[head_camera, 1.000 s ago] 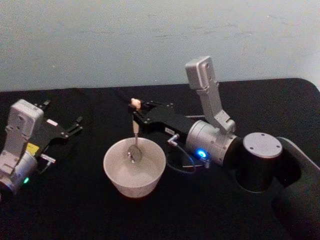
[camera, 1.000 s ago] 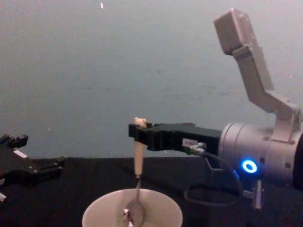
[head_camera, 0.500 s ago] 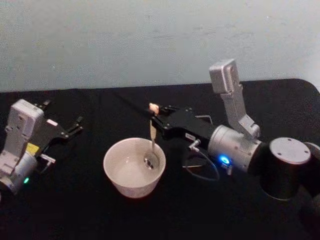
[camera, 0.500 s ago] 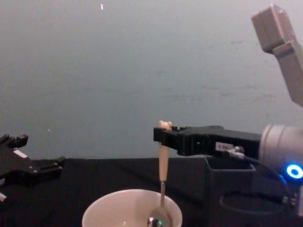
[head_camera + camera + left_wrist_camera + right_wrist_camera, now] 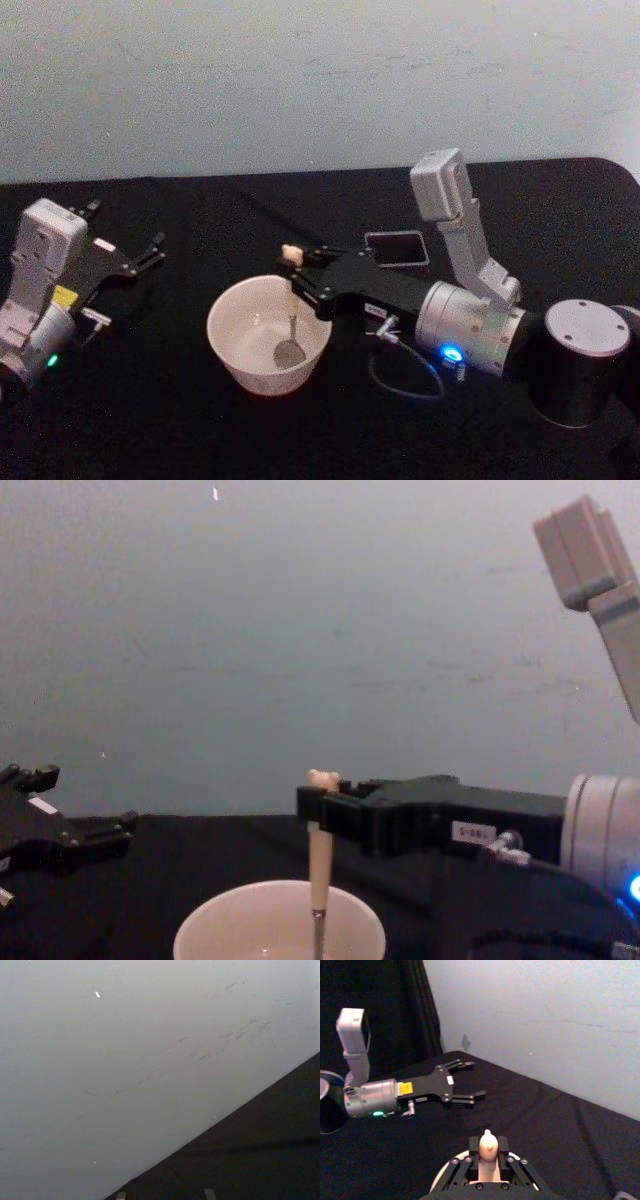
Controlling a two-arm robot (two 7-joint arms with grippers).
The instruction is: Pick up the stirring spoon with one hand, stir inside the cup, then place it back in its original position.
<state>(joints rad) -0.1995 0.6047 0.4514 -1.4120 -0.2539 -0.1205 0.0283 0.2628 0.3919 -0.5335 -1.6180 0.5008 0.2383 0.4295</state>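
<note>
Black table cloth [image 5: 150, 410]: biggest item, carries everything. All places below are given vs the cup.

R arm [image 5: 470, 320] comes in from the cup's R side, lying low over the cloth. Its right gripper [image 5: 298, 272] sits just above the cup's far-R rim, pincer clamped on the spoon handle. In the wrist view both fingers [image 5: 474, 1159] press the beige handle from 2 sides.

Idle left gripper [image 5: 152, 252] is well to the L of the cup, holding nothing. Its pincer is apart, w/ a plain gap between the 2 fingers.

The cup [image 5: 250, 372] is round, cream and upright. Can't tell if there's anything in it.

The holder [image 5: 397, 247] is a dark grey square box behind and R of the cup, apart from it. It's just beyond the R arm, open top up.

The stirring spoon [image 5: 287, 352] is near upright w/ a slight tilt. The bear head pokes above the fingers. The metal bowl is down inside the cup, toward its R-near side. Can't tell if it touches the bottom.

Step, as I judge it: stir phase, 2 of 3. Pick-up looks done, return not yet.

The next move calls for:
- Circling inside the cup w/o knocking the wall.
- A straight lift till the bowl clears the rim.
- A carry back-R over the holder.
- Careful line-up, since the opening is narrower than the cup.
- Lowering the spoon in, then opening the pincer.
</note>
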